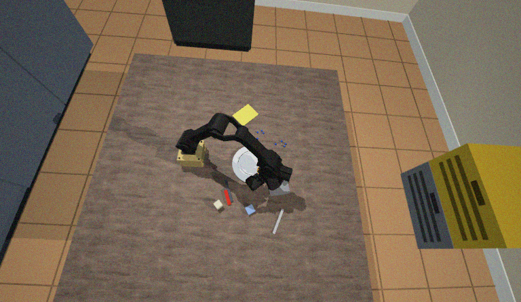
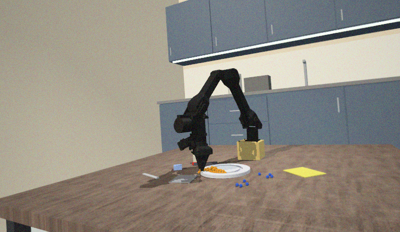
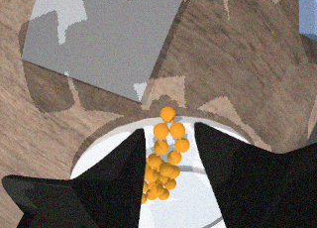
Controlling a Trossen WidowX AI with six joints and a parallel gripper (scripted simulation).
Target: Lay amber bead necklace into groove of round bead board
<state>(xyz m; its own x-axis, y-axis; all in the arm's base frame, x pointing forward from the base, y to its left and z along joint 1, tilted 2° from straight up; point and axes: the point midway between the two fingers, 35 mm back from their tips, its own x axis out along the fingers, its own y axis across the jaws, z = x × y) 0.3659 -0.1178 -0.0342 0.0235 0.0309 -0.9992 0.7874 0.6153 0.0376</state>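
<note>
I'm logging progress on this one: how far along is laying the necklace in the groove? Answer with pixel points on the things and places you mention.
Partly done: the amber bead necklace point(image 2: 214, 170) point(image 3: 160, 147) is on the round bead board point(image 1: 239, 168) point(image 2: 234, 176). In hand: the gripper's point(image 2: 201, 170) point(image 3: 169, 128) fingers straddle its end, with gaps beside the beads. Left: spreading the bunched beads around the groove.
</note>
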